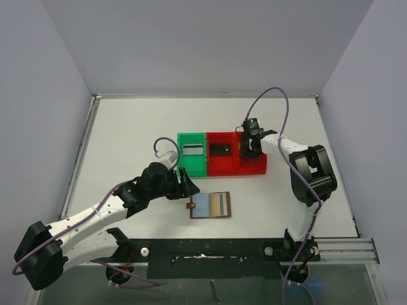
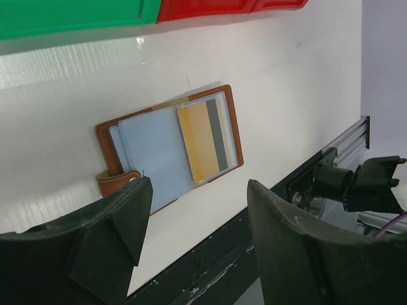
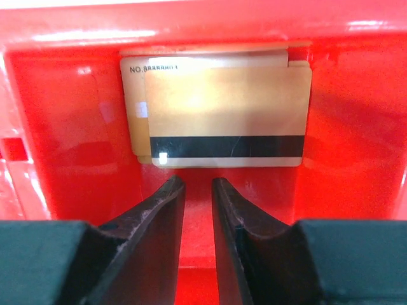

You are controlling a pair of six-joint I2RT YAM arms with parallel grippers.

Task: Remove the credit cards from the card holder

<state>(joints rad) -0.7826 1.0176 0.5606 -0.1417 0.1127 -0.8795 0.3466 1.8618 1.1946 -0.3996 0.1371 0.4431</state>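
The brown card holder (image 1: 210, 205) lies open on the table near the front; in the left wrist view (image 2: 108, 136) it shows a pale blue panel and a tan card with a grey stripe (image 2: 203, 141) in its right pocket. My left gripper (image 1: 188, 182) is open and empty, hovering just left of and behind the holder, fingers (image 2: 124, 216) apart. My right gripper (image 1: 247, 150) is over the red bin's right compartment, its jaws a narrow gap apart with nothing between them (image 3: 198, 185). At least three gold credit cards (image 3: 226, 111) lie stacked there, the top one with a black stripe.
A green bin (image 1: 192, 166) holds a grey-white card (image 1: 193, 150). The red bin (image 1: 222, 166) beside it has a dark card (image 1: 220, 150) in its left compartment. A black rail (image 1: 210, 249) runs along the table's front edge.
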